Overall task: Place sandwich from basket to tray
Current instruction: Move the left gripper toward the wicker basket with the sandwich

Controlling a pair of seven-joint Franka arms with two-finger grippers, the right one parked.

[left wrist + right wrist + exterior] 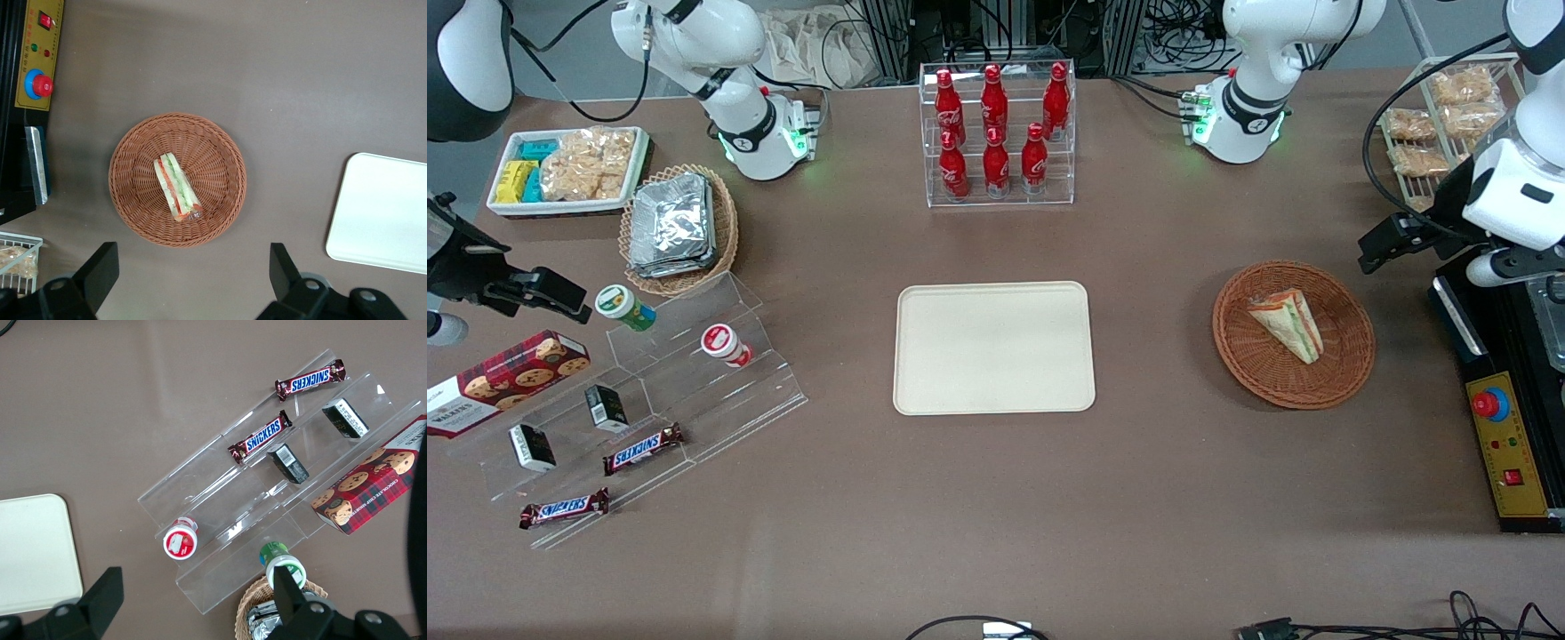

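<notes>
The sandwich point(1287, 322) lies in the basket point(1254, 360), near the worktop's edge at the working arm's end, with its striped cut face up and its narrow tip toward the front camera. The end effector point(190, 283) hangs high above the worktop just beside the basket, fingers point(100, 267) spread wide and holding nothing. To do this step well, I would centre it over the wedge, turn the wrist so the fingers close across the two flat bread faces, not along its length, and come down straight so the fingertips clear the woven rim. The grip should be light; the clear wrap looks slippery and the bread soft, so squeezing hard would likely crush it. The tray point(925, 391) sits bare at the middle of the worktop, well apart from the basket, with room to set the wedge down anywhere inside its rim. Toward the parked arm's end, a lighter basket point(725, 227) holds foil packs point(669, 222), and a white bin point(503, 200) holds bagged snacks point(587, 162).
</notes>
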